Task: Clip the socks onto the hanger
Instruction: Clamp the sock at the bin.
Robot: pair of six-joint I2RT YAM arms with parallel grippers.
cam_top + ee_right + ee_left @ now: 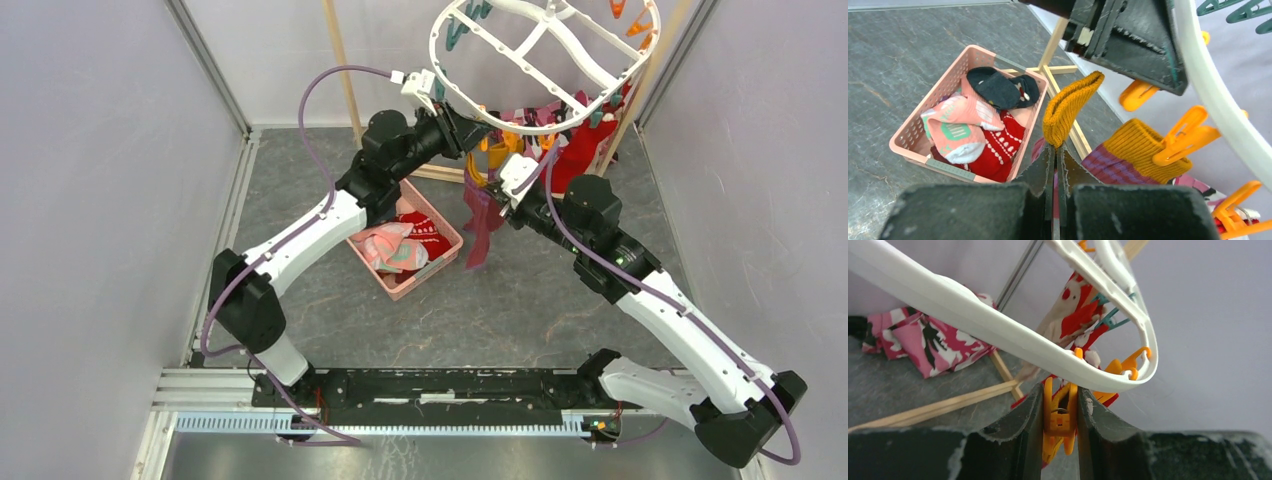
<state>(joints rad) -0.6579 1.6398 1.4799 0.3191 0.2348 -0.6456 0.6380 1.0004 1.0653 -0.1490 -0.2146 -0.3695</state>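
The white oval hanger [545, 50] hangs at the back, with orange and teal pegs along its rim [998, 325]. My left gripper [1060, 390] is shut on an orange peg [1060, 415] just under that rim. My right gripper [1056, 148] is shut on the mustard cuff of a purple sock [1068, 107], which dangles below it [480, 230]. The cuff stands up a little below the left gripper [1133, 40]. Beside it, a matching striped sock [1135, 150] hangs from another orange peg [1185, 135]. Red and white socks [1080, 315] hang further along.
A pink basket [913, 135] on the floor holds a red patterned sock [998, 145], a pink one [958, 120] and a dark one [998, 87]. A wooden pole rack's foot [948, 402] and a pink camouflage cloth [928, 340] lie behind. Grey walls close both sides.
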